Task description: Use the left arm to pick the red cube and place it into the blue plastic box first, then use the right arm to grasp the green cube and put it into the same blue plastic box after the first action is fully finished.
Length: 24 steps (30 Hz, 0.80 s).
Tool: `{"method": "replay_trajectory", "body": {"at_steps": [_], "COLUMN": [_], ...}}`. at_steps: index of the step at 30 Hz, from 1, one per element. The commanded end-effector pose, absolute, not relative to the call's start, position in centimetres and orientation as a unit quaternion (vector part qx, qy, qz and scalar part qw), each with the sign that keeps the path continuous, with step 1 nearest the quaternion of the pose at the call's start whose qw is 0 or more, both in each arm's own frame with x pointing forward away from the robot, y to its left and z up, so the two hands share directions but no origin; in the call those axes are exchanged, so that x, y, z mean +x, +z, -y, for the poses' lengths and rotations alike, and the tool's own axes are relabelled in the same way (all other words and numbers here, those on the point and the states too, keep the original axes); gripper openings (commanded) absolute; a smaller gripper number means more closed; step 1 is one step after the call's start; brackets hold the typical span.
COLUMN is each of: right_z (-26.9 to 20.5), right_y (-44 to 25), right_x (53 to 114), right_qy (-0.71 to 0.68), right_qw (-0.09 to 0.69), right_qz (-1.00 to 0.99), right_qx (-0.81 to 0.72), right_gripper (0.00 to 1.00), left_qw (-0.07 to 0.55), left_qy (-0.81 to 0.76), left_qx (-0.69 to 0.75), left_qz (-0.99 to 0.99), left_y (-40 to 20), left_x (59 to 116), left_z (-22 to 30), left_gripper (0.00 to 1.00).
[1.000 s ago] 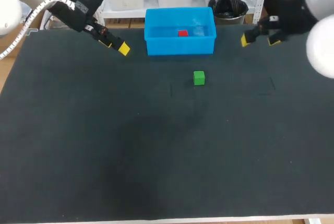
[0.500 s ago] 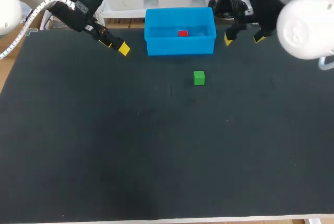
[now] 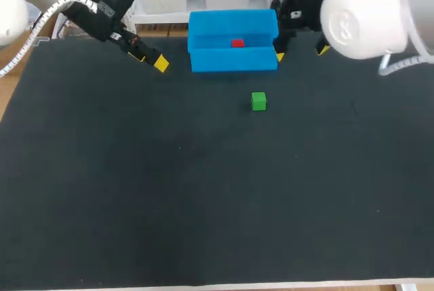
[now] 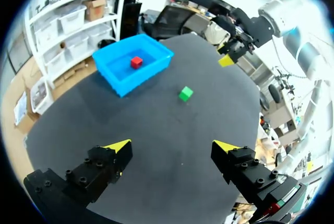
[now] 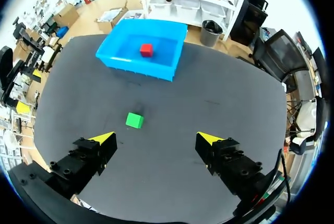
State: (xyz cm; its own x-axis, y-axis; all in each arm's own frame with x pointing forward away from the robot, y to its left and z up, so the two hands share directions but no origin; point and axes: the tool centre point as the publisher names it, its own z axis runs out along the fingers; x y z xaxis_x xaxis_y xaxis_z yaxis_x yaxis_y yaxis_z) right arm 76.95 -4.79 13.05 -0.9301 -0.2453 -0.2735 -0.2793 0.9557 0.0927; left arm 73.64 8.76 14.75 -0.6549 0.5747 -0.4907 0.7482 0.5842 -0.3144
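The red cube (image 3: 237,43) is sitting inside the blue plastic box (image 3: 234,61), on its floor, near the middle. It is the only thing lying in the box. The box is standing at the far edge of the table (image 3: 203,203), around the middle of its width.

The green cube (image 3: 258,101) is resting on the dark table surface, outside the box, a little nearer than the box's near wall and below its right half. It is sitting apart from the box, with nothing touching it.

The right gripper (image 5: 156,138) is hanging just to the right of the box's right end, at the far side of the table. Its fingers are standing wide apart and are holding nothing; the green cube is lying ahead of it, closer to one finger.

The left gripper (image 4: 172,145) is hovering to the left of the box, over the far left part of the table. Its fingers are also spread wide, with nothing between them.

Counting up: one red cube, one green cube, one blue box, two grippers.
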Motion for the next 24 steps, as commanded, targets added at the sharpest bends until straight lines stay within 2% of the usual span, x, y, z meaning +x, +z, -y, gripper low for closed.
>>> {"method": "replay_trajectory", "body": {"at_steps": [1,24], "right_z": [3.8,0.5], "right_y": [13.0,13.4], "right_x": [77.5,78.9], "right_qy": [0.039,-0.026], "right_qw": [0.119,0.061], "right_qz": [-0.985,-0.996], "right_qx": [-0.12,-0.068], "right_gripper": [1.0,1.0], "left_qw": [0.173,0.173], "left_qy": [-0.256,-0.256], "left_qx": [0.38,0.38], "left_qz": [-0.872,-0.872], "left_y": [14.6,14.6], "left_x": [73.6,73.6], "left_z": [-8.9,-8.9], "left_gripper": [1.0,1.0]}}
